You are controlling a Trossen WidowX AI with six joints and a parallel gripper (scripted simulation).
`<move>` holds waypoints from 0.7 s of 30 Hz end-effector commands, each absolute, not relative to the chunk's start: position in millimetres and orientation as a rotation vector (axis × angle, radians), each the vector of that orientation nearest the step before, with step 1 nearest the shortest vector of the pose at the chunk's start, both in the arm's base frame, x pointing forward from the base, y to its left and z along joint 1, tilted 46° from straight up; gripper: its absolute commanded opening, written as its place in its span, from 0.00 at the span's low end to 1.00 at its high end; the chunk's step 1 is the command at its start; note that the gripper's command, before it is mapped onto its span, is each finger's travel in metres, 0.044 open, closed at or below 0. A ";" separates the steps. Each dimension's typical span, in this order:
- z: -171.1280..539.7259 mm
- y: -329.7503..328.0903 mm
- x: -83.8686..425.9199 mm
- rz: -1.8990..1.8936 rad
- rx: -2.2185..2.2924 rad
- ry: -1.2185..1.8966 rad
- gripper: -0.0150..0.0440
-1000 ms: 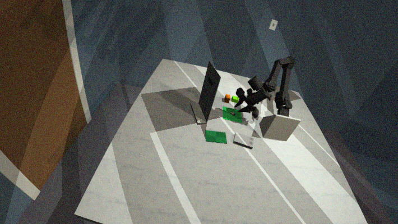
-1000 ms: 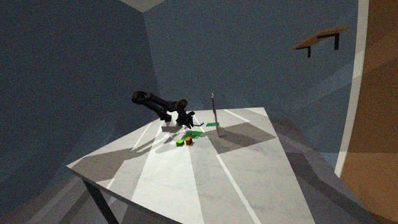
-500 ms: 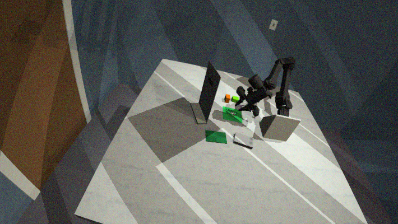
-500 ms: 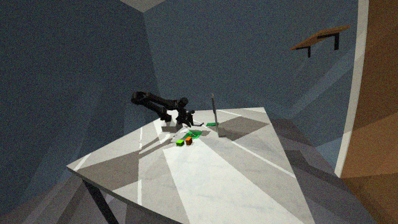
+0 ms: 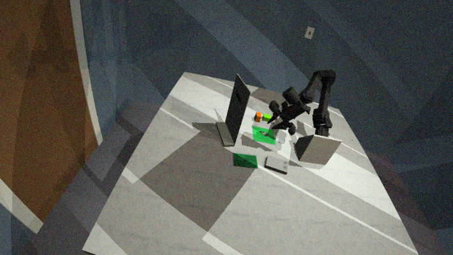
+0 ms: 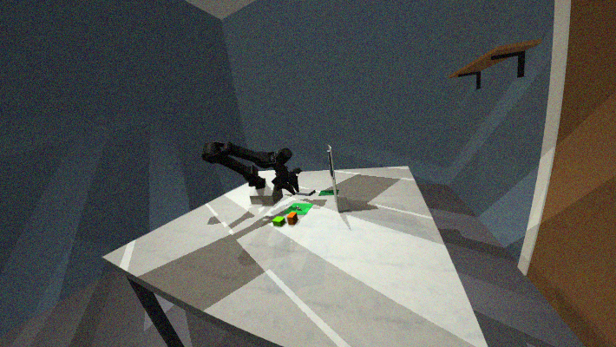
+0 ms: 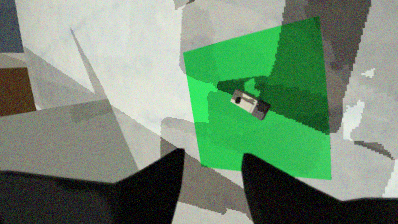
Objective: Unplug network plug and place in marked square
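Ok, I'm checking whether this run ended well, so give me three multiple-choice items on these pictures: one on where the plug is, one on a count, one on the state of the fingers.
1. Where does the plug lie?
A. In the panel's socket
B. Inside the nearer green square
C. Between the fingers

2. How many small coloured cubes stand beside that square?
A. Two
B. Three
C. Four

3. How is the gripper?
A. Shut on the plug
B. Shut on a cube
C. Apart, holding nothing

Answers:
1 B: the wrist view shows it flat on the green, within the edges.
2 A: one orange cube and one green cube.
3 C: only table and green show between the dark fingers.
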State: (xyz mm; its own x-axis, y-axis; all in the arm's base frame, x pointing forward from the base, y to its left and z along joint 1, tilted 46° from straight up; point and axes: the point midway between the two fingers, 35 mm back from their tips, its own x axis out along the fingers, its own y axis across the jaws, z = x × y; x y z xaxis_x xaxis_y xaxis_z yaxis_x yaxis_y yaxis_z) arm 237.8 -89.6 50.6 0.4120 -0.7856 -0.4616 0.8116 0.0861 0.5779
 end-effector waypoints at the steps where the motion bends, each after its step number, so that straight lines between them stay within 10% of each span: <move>1: 55.6 -87.3 239.1 -1.189 0.896 0.021 0.52; 21: 69.8 -74.4 238.2 -1.186 0.890 0.017 0.52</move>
